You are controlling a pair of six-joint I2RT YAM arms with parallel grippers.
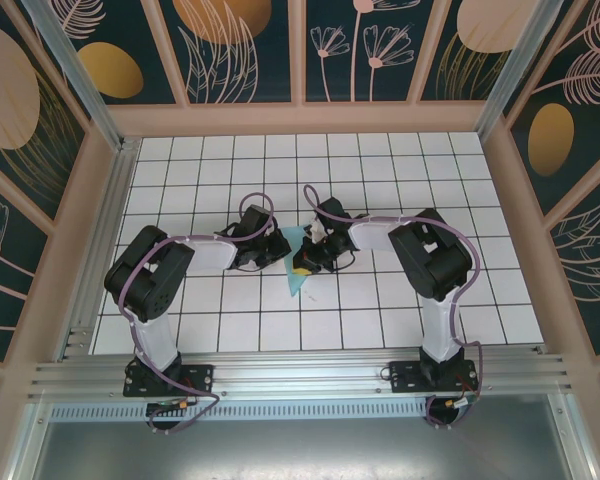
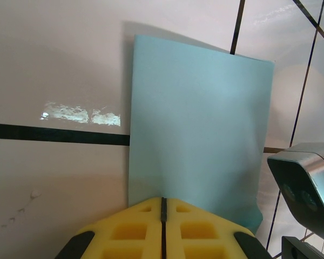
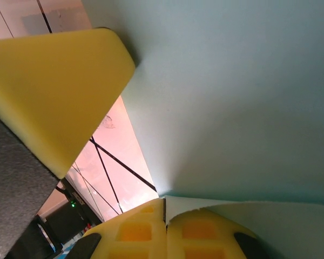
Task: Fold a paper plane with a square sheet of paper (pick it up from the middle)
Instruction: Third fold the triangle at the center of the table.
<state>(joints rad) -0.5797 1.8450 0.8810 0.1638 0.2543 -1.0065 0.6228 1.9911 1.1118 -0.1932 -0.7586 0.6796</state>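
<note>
At the near edge of the desk (image 1: 380,310), the two arms reached inward and met over its middle. The left fingers (image 2: 132,232) were pressed together, their yellow pads clamped on the near edge of the turquoise sheet of paper (image 2: 200,124). The sheet looked like a folded rectangle rising away from them and throwing a shadow on the white tiles. A grey camera housing (image 2: 305,186) sat just beside its right edge. The right fingers (image 3: 205,232) were likewise clenched on the sheet, which spread from the seam between their pads. From above, the sheet showed between the two wrists, one corner pointing toward the arm bases. Beyond stood the dark flower-patterned walls (image 1: 250,45).
</note>
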